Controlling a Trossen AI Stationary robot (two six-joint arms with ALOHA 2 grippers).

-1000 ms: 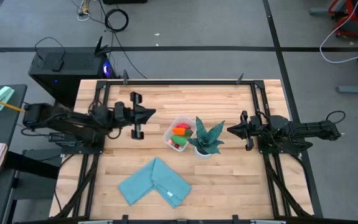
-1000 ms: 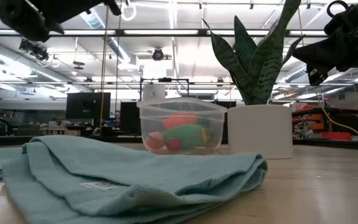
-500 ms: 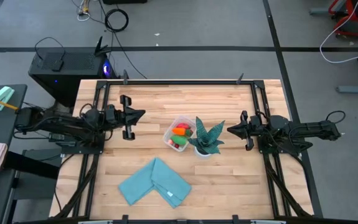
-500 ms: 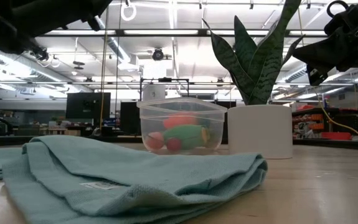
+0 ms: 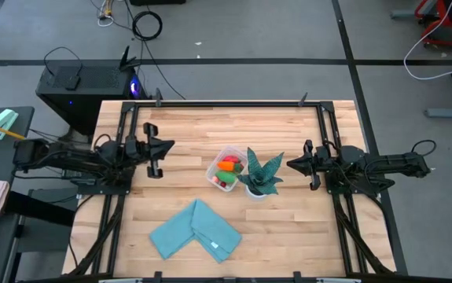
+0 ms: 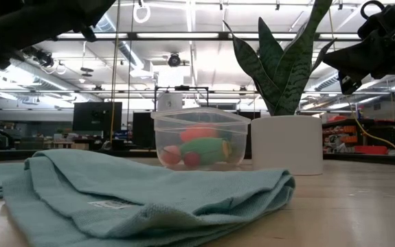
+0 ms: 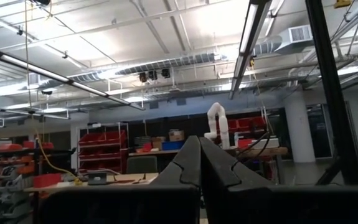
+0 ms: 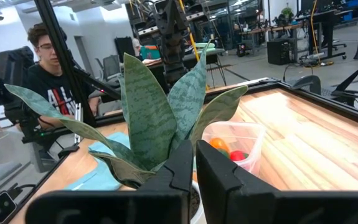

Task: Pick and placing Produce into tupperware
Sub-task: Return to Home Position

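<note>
The clear tupperware [image 5: 226,167] stands on the table's middle, beside the potted plant [image 5: 259,176]. Inside it lie the produce: an orange piece [image 5: 227,165], a green oval [image 6: 207,147] and red pieces [image 5: 227,179]. In the low view the tupperware [image 6: 198,137] shows behind the teal cloth; in the right wrist view the tupperware [image 8: 235,144] shows past the plant's leaves. My left gripper [image 5: 170,145] hangs shut above the table's left side. My right gripper [image 5: 290,164] is shut, right of the plant, pointing at it.
A folded teal cloth [image 5: 195,231] lies near the table's near edge, left of centre. The spiky plant in its white pot [image 6: 286,143] stands right of the tupperware. A person [image 8: 48,68] sits beyond the table's near edge. Bare wood lies along the far edge.
My left gripper has drawn back toward the table's left edge, away from the tupperware, staying above the table. The right arm, the tupperware and the produce have kept still.
</note>
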